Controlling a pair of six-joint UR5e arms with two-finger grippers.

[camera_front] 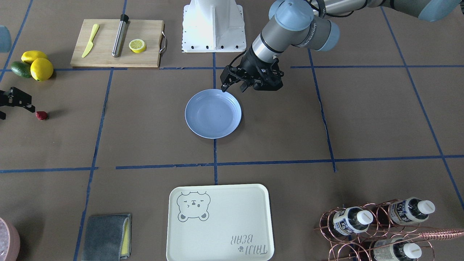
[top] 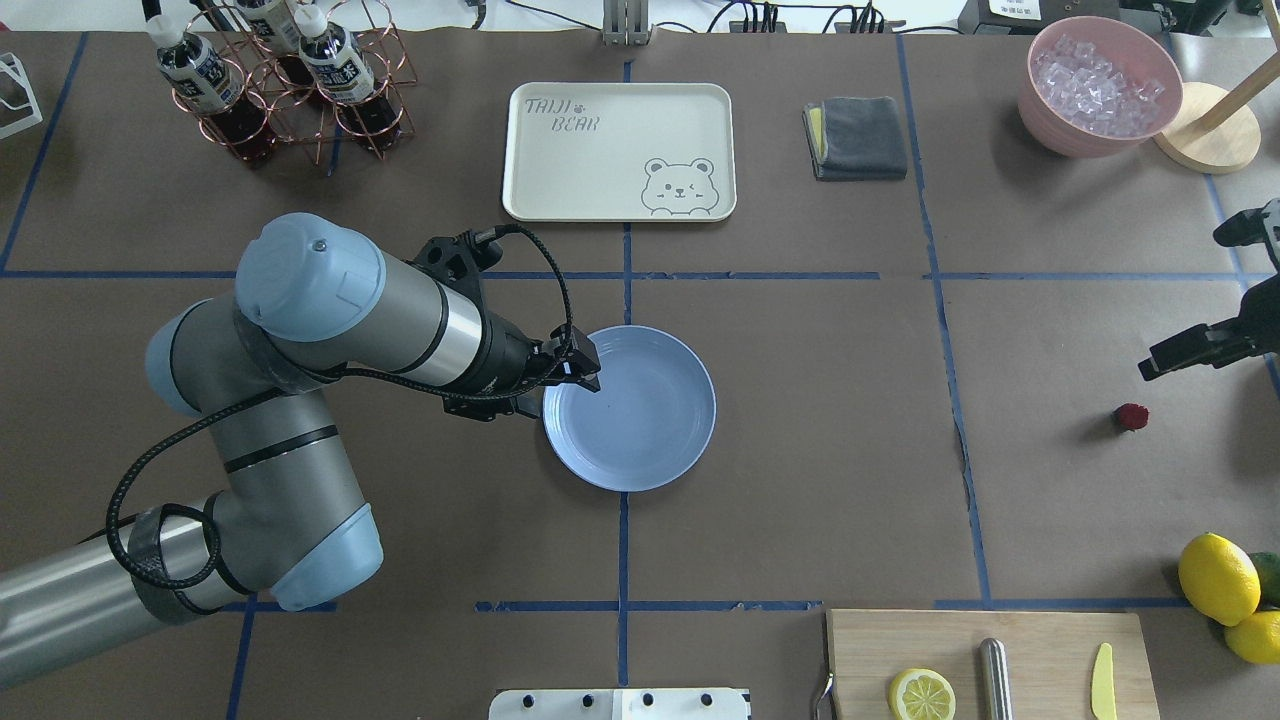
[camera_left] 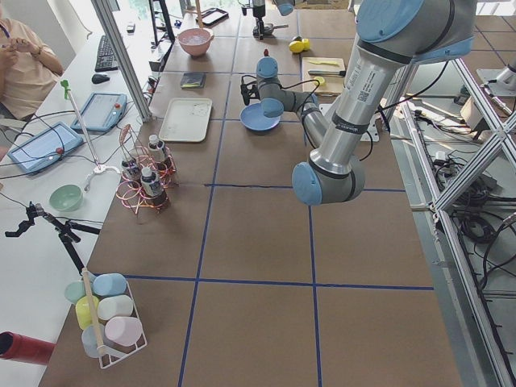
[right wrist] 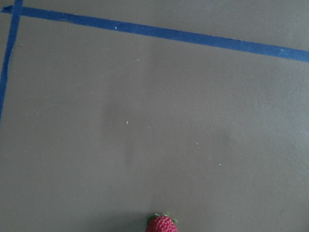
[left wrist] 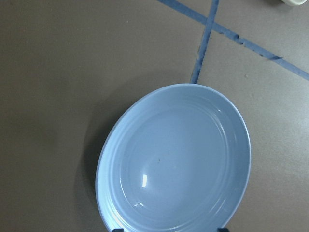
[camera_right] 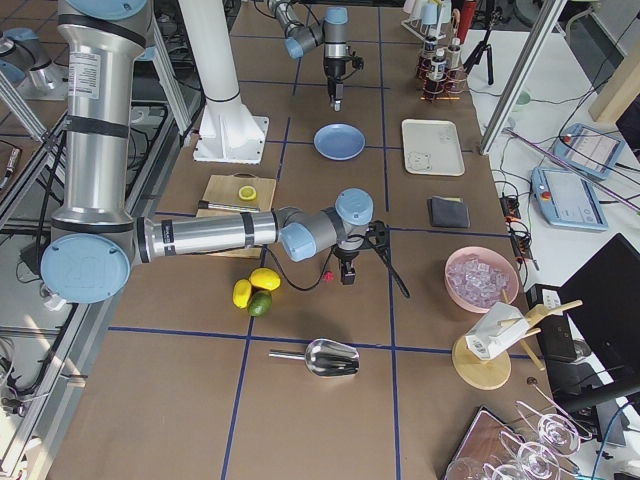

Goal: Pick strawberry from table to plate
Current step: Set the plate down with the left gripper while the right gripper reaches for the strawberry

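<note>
Right gripper (camera_front: 16,102), jaws fully open, looked to need squaring over the strawberry (camera_front: 41,115) just beside it; left gripper (camera_front: 235,85) hung wide-open, empty, by the plate (camera_front: 213,114).

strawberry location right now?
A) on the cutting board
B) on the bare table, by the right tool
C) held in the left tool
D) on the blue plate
B: the strawberry lies on the table, close to the right tool but not touching it. The plate holds nothing, and the left tool hovers open at the plate's rim.
</note>
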